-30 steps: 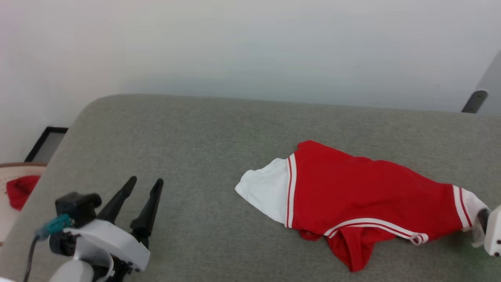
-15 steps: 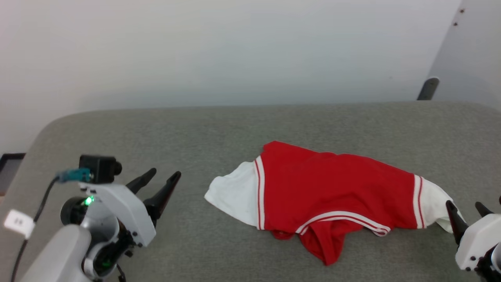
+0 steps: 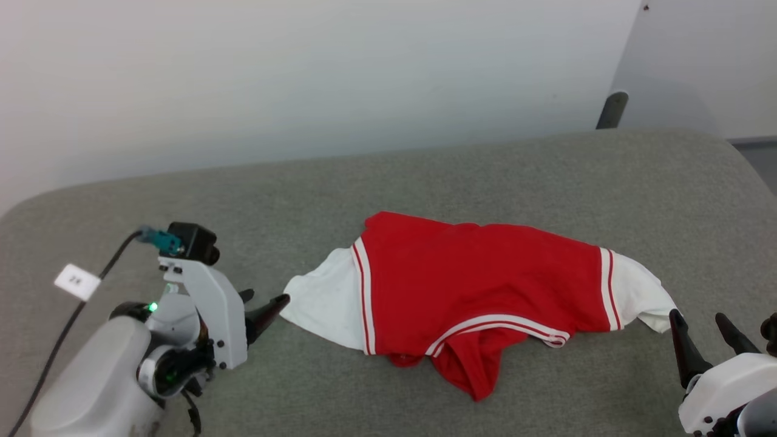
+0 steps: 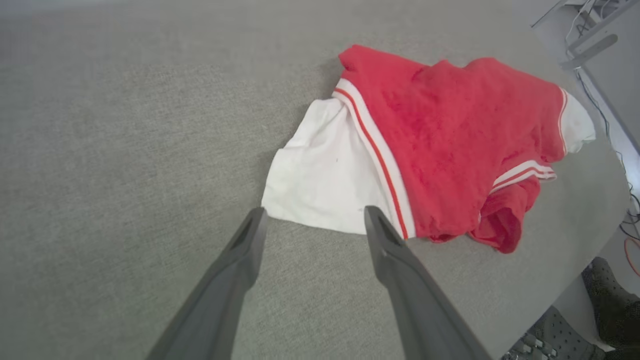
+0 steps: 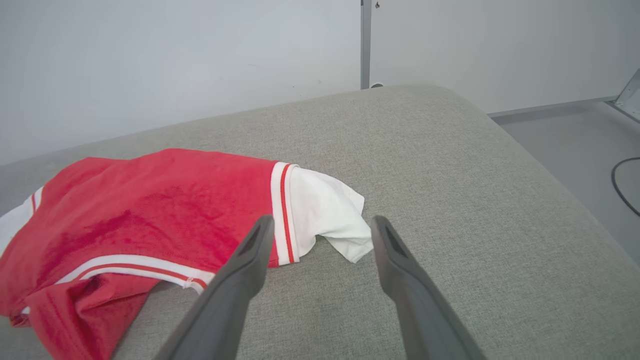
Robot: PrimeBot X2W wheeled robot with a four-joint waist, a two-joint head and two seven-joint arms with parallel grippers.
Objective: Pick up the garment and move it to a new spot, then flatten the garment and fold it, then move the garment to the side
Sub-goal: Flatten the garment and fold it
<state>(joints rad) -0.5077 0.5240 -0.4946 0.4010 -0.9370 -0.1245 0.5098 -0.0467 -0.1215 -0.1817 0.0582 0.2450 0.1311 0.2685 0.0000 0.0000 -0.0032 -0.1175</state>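
Grey upholstered surface against pale wall.

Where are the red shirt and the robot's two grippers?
red jersey T-shirt (image 3: 479,285): head view, on its red body.
left gripper (image 4: 314,211): left wrist view, midway between its two fingertips.
right gripper (image 5: 322,220): right wrist view, midway between its two fingertips.

The garment lies bunched, part of it folded under itself and hidden. In the head view the left hand sits mostly behind its own wrist housing; the lower right corner cuts off the right hand. Print on the cable tag is too small to read.
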